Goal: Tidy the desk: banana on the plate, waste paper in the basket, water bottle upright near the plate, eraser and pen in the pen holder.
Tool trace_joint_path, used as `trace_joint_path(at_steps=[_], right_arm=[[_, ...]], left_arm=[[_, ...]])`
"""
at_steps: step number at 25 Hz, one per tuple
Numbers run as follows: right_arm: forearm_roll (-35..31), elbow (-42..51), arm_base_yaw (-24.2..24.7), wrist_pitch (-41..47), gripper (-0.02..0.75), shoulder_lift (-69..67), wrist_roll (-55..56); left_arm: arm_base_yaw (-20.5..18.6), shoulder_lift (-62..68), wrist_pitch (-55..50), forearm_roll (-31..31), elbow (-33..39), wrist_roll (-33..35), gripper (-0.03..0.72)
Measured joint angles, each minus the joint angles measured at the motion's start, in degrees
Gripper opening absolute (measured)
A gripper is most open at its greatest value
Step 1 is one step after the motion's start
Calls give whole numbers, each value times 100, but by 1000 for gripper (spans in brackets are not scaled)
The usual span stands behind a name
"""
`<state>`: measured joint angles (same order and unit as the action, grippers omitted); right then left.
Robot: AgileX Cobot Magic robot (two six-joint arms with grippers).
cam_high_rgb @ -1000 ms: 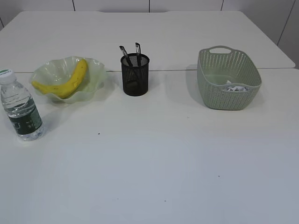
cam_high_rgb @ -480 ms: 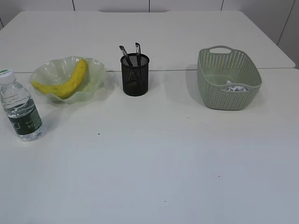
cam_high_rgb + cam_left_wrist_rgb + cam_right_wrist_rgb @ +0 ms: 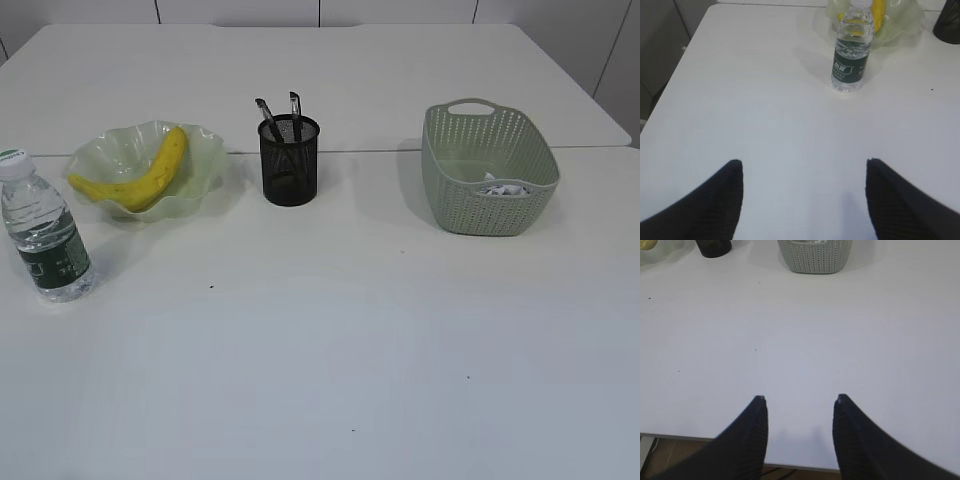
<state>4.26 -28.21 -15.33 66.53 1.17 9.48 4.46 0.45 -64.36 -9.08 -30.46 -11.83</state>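
Both tools empty: left tool [image 3: 804, 172] spread wide, right tool [image 3: 799, 402] parted more narrowly, each high over bare worktop [image 3: 330, 360], well apart from every item and absent from the exterior view.

Taken largest to smallest, all placed against the pen holder [image 3: 289, 160] at the middle of the far row:
- Basket [image 3: 488, 170] well to its right, waste paper [image 3: 503, 187] lying inside against the near wall.
- Plate [image 3: 140, 165] just to its left, banana [image 3: 140, 175] resting across the dish.
- Water bottle [image 3: 45, 228] farther left and nearer the front edge, upright, cap on, close beside the plate.
- Two pens [image 3: 280, 115] standing inside the holder, tips leaning apart.
- Eraser not visible; probably inside the mesh cup, though impossible to confirm.

Tidying seemingly finished. Best handling now: keep both tools clear, withdraw slowly and level, avoid sweeping toward the bottle, easiest thing here to topple.
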Motion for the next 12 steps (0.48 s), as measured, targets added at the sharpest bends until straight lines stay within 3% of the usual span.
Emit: trace_joint_path(at_steps=[5, 12], right_arm=[[0, 0, 93, -23, 323, 0, 0], [0, 0, 884, -23, 323, 0, -12]], left_arm=[[0, 0, 0, 0, 0, 0, 549], [-362, 0, 0, 0, 0, 0, 515]])
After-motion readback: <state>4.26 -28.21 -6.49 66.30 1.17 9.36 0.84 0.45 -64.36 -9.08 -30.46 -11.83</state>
